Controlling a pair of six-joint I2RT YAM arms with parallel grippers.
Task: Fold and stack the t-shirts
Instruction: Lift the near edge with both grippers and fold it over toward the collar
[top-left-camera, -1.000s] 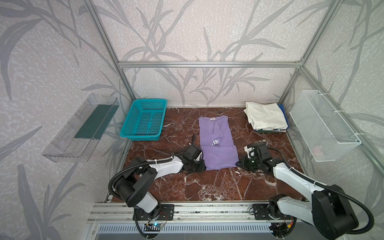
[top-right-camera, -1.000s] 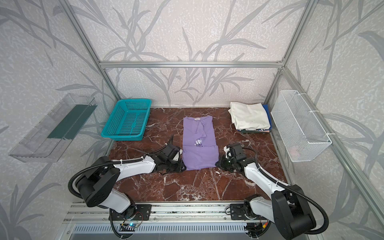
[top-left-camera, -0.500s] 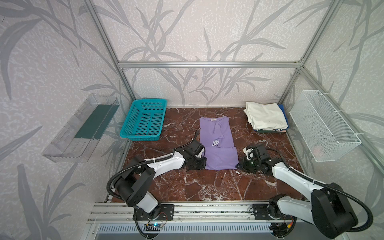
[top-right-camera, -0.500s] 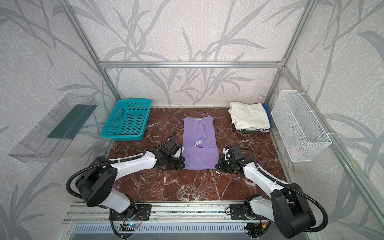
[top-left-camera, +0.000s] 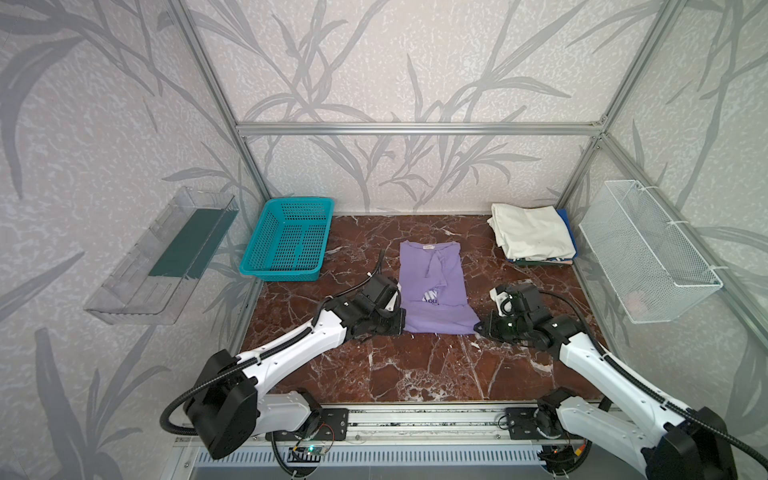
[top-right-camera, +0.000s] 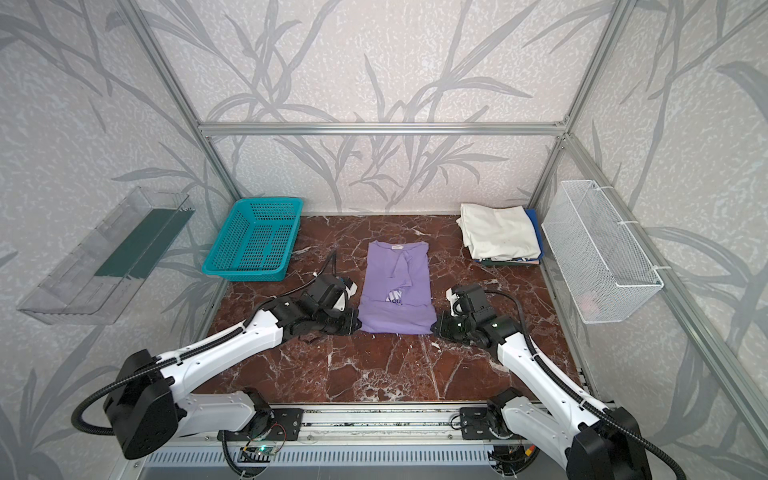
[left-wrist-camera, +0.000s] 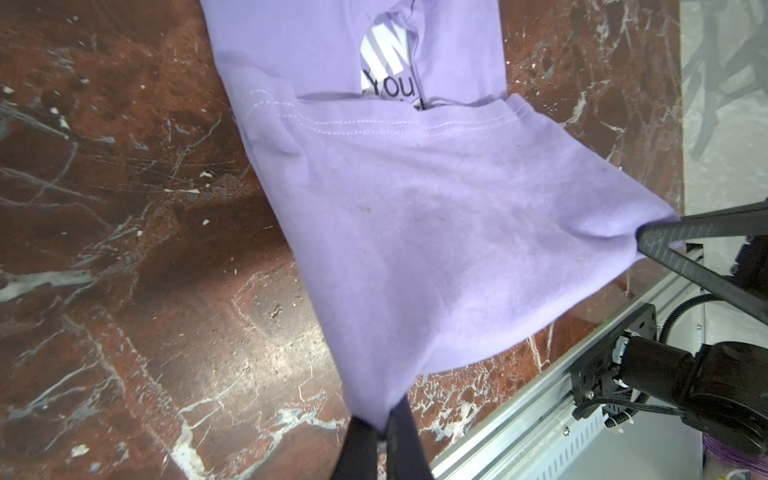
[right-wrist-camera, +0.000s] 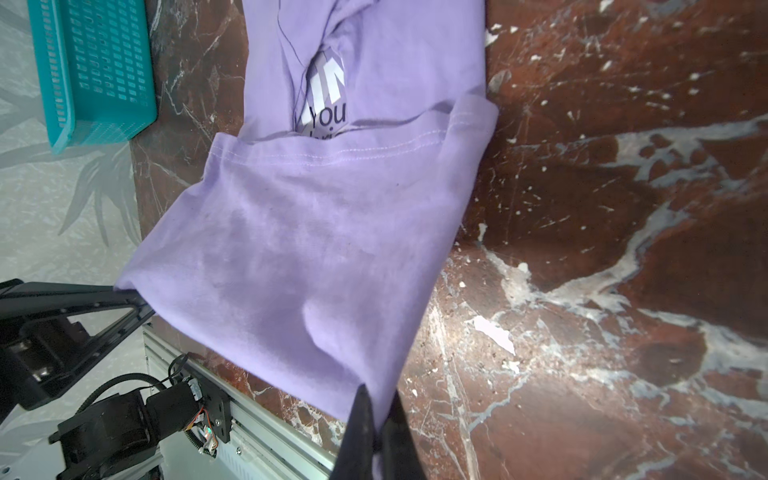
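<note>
Lavender t-shirt on red marble tabletop, left hand and right hand pinching corners.

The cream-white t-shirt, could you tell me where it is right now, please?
In both top views the cream-white t-shirt lies folded atop the stack in the table's far right corner, beside the white wire basket.

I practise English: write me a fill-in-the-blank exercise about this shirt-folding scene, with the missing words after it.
The number of hands gripping the lavender t-shirt is ____: the left hand and the right hand, one at each near corner.
The dark word readable on its print is ____.
The teal basket stands on the side of the ____ arm.
Missing words: two; You; left.
</note>
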